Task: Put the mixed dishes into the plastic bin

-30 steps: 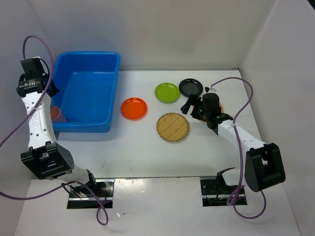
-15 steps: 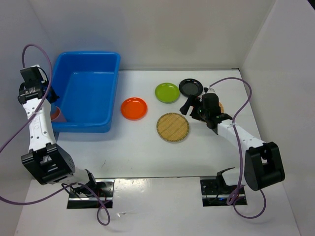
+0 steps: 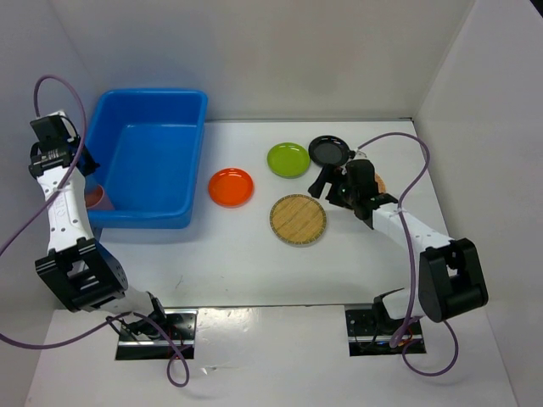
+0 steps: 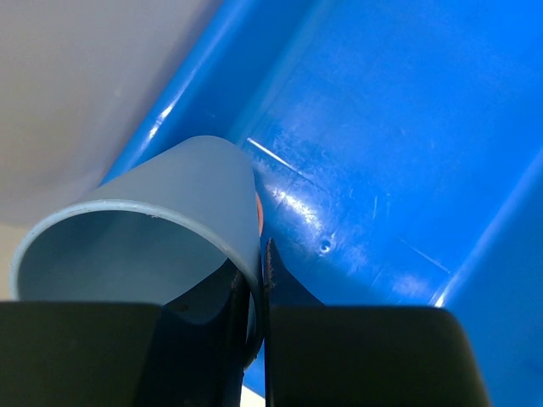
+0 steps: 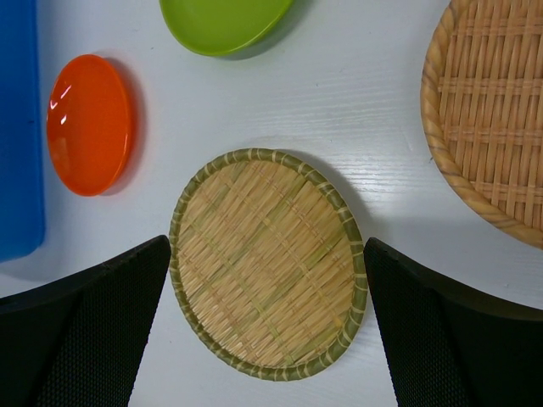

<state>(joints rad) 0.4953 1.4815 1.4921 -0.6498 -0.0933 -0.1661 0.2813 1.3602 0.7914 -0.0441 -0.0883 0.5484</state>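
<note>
The blue plastic bin (image 3: pixel 157 161) stands at the back left. My left gripper (image 3: pixel 79 154) is at its left rim, shut on the wall of the blue cup (image 4: pixel 144 246), which it holds over the bin's inside (image 4: pixel 399 127). The pink cup (image 3: pixel 96 196) shows at the bin's near-left corner, partly hidden by my arm. My right gripper (image 3: pixel 327 182) is open above a tan woven plate (image 5: pixel 267 284), which lies between its fingers (image 5: pixel 85 339). The orange plate (image 3: pixel 231 186), lime-green plate (image 3: pixel 288 159) and black plate (image 3: pixel 328 150) lie on the table. A second woven plate (image 5: pixel 492 110) lies mostly under my right arm.
White walls close in the table at the back, left and right. The bin's left wall stands close to the left wall. A purple cable (image 3: pixel 407 144) loops over the right arm. A corner of the bin (image 5: pixel 17 127) shows in the right wrist view.
My left arm has come down a little and slightly toward the front with the blue cup. My right gripper has shifted only slightly over the woven plate.
</note>
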